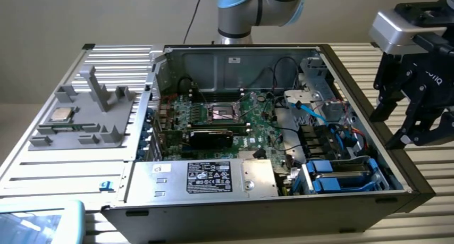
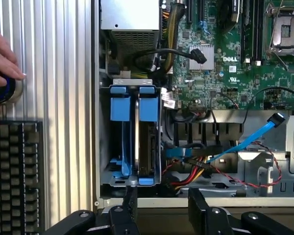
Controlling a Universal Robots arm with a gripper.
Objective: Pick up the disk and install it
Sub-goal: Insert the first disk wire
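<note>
Over the case [image 1: 284,215] edge, the claw [image 2: 162,198] hangs open and empty. Close by, the disk [image 2: 148,142] stands on edge in the cage [image 2: 135,81], motherboard-side slot, long axis pointing toward the claw.

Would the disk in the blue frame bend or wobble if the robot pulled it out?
Probably not: the disk looks like a flat metal slab, so likely stiff and heavyish. Its blue frame is smooth plastic, maybe slippery. It sits snug in the metal cage, so it may stick at first.
</note>
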